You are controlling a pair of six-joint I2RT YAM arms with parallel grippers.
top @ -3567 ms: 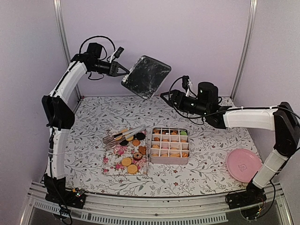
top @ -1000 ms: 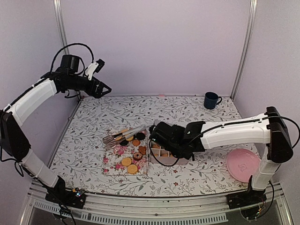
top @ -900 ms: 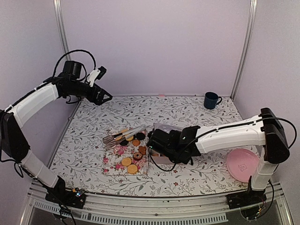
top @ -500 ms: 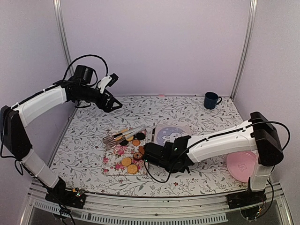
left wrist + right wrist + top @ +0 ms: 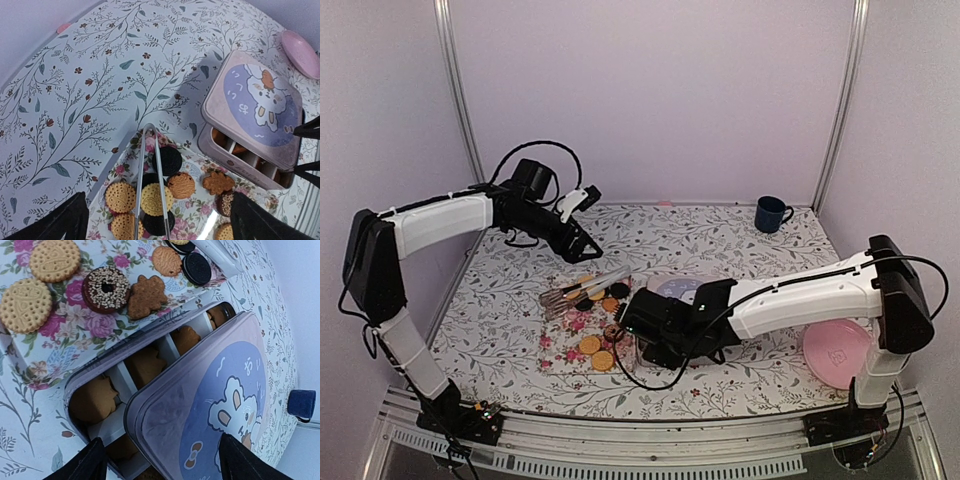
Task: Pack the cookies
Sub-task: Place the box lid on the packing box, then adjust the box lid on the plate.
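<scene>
Right gripper (image 5: 161, 455): jaws apart, holding nothing, over the lid (image 5: 220, 390). The lid sits askew on the tin (image 5: 75, 385), leaving some compartments exposed. Loose cookies (image 5: 54, 260) lie beside it. Left gripper (image 5: 157, 200) hovers wide apart above the tongs (image 5: 147, 165). Judged: closing step; the lid needs squaring next.

Loose cookies (image 5: 26, 305) lie flat on the floral tray (image 5: 75, 335) — two pale golden rounds side by side, a chocolate ring (image 5: 105, 287) with sprinkles, a brown leaf-shaped biscuit (image 5: 146, 296) touching it, and dark sandwich rounds (image 5: 196, 268) further along. More golden-brown ones sit in the divided tin (image 5: 75, 385) — mostly covered by the lid (image 5: 210, 405), which lies askew on top.
</scene>
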